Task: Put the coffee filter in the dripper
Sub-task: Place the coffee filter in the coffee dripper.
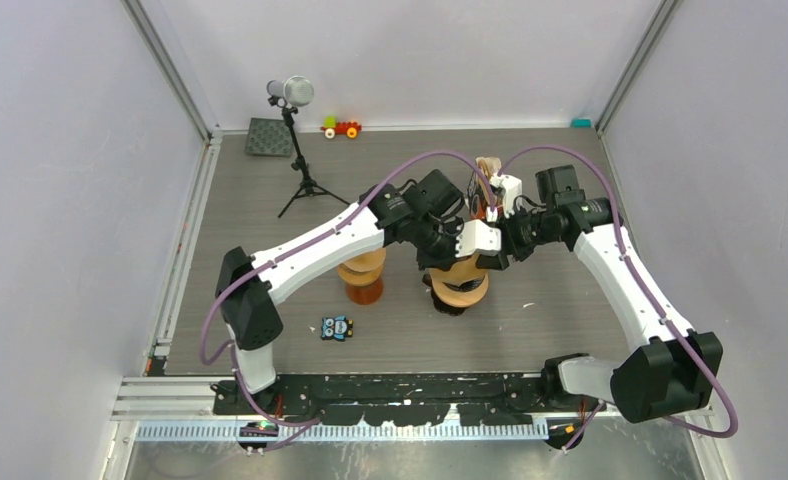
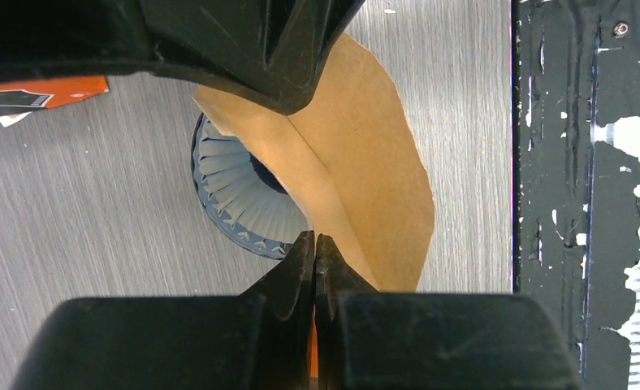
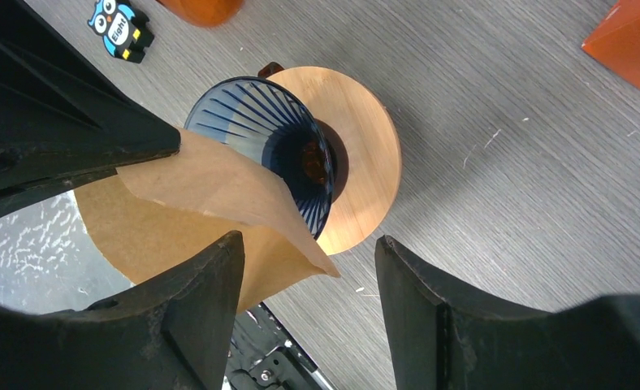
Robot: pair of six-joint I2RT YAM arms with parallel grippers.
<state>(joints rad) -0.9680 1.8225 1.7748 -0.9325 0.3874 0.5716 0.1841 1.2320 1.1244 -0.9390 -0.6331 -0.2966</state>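
Table (image 1: 590, 300): grey wood-grain surface with walls on three sides. Its black near edge strip is chipped.

Left arm (image 1: 310, 250) and right arm (image 1: 630, 275): both reach in to the middle of the surface. From above, their wrists stack over the work, so you can't separate the fingers there.

Left gripper (image 2: 314, 248): clenched, tips meeting on the edge of the coffee filter (image 3: 195, 207). Its own camera shows the pinch point.

Right gripper (image 3: 307, 244): released, jaws wide. A corner of the filter hangs in the gap. You can't tell whether the paper touches the inner finger.

Microphone on a tripod (image 1: 292, 92): stands near the far left corner, with a dark square pad beside it.

Dripper (image 3: 260, 122): dark blue ribbed glass cone on a round wooden base (image 3: 369, 154), at mid-surface. From above, only the base rim and part of the cone show under the grippers.

Coffee filter: brown paper, folded, held in the air over the near side of the dripper rim. It is tilted and not seated in the cone. How far its lower edge dips inside is hidden by the paper itself.

Orange vessel (image 1: 362, 280): just left of the dripper, half under the left arm, so its type is unclear.

Owl card (image 1: 336, 327): lies flat towards the near edge.

Toy car (image 1: 341, 127): at the far edge, too small to make out detail.
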